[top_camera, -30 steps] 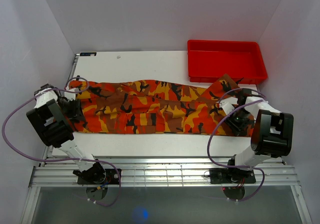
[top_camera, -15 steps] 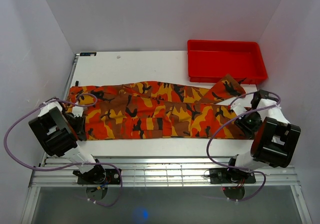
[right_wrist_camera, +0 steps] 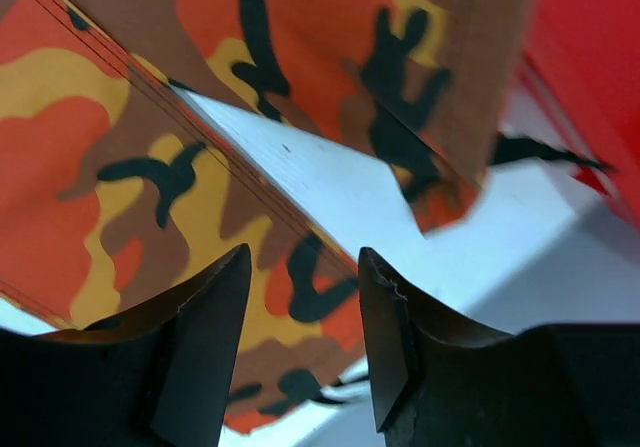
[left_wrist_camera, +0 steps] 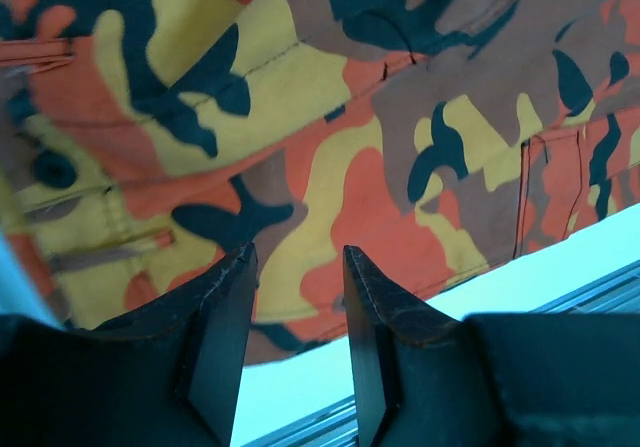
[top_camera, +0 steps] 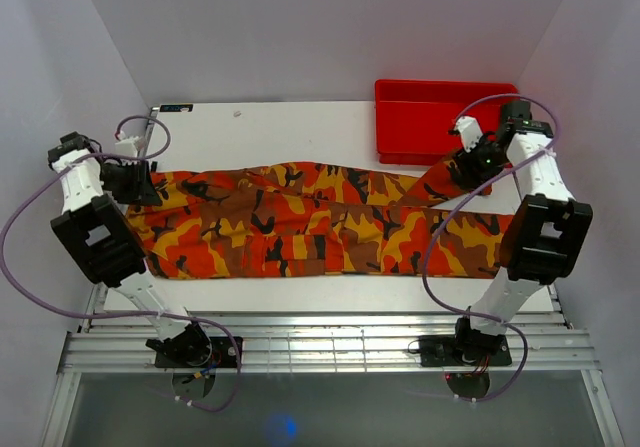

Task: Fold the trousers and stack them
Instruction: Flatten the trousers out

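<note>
white bench [top_camera: 290, 132] boxed by pale walls [top_camera: 320, 27]. at left edge, left gripper [left_wrist_camera: 297, 257] narrowly parted, empty, over camouflage trousers [top_camera: 310, 222] spread flat across near half, edge to edge. near far right corner, right gripper [right_wrist_camera: 305, 257] likewise parted, empty, beside red plastic tray [top_camera: 425, 117].

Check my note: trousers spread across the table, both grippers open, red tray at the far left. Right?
No: the top external view shows the red tray at the far right. The trousers are spread out, and the left gripper and right gripper are open.
</note>
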